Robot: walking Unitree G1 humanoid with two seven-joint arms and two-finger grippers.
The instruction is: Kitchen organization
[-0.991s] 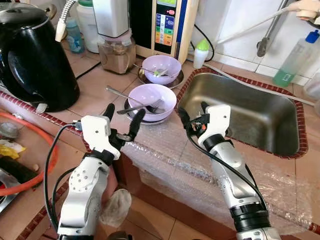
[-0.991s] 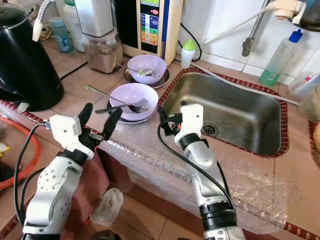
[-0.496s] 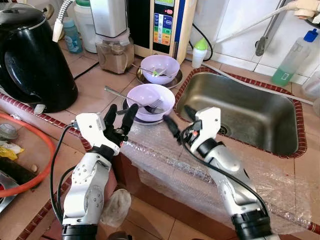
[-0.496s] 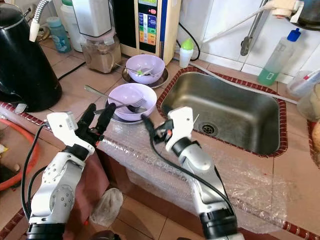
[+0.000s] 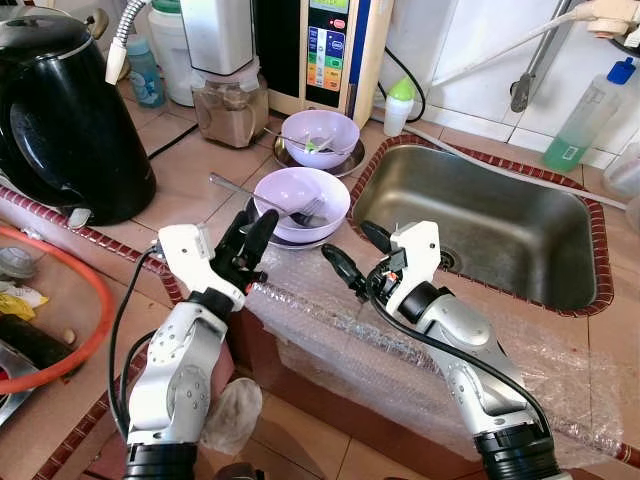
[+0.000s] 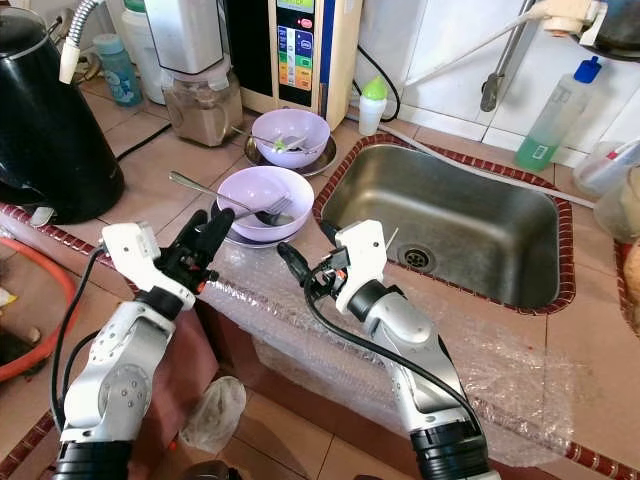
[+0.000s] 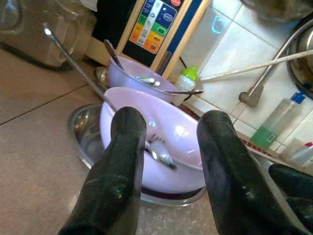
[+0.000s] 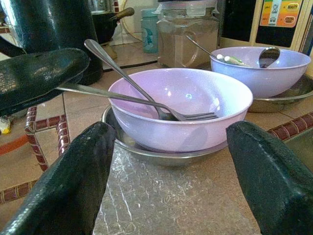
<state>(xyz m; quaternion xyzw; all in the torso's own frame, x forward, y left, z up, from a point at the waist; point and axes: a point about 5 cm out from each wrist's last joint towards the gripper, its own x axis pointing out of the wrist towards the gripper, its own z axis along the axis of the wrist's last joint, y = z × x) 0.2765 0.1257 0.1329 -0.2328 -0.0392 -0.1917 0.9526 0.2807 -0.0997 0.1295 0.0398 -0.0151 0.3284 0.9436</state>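
**2 grippers converge on the near lilac bowl**

On the tiled counter, a lilac bowl (image 5: 303, 191) sits on a steel plate (image 8: 146, 144), just beside the left rim of the sink (image 5: 480, 222). A fork (image 8: 146, 104) and a long spoon (image 8: 124, 73) rest inside it, handles slanting out toward the black kettle (image 5: 70, 110). Behind it stands a second lilac bowl (image 5: 322, 137) on its own steel dish, holding a spoon and some green scraps.

The left gripper (image 5: 248, 243) is raised at the counter edge, close to the near bowl's left side. Its 2 fingers are parted with nothing between them; the left wrist view frames the bowl in the gap between them and shows the fork tines lying inside it, which the head views barely resolve.

The right gripper (image 5: 358, 254) points leftward above the bubble wrap (image 5: 400, 340) that covers the counter's front edge, near the bowl's right side. Its fingers are spread wide and hold nothing. The right wrist view looks low across the wrap, showing the plate under the bowl, a jar of brown powder (image 8: 188, 34) behind, and one finger (image 8: 41, 73) of the left gripper touching or nearly touching the fork handle; I cannot tell which.

The head views take in the sink, a green bottle (image 5: 585, 115) and a control panel (image 5: 332, 45).
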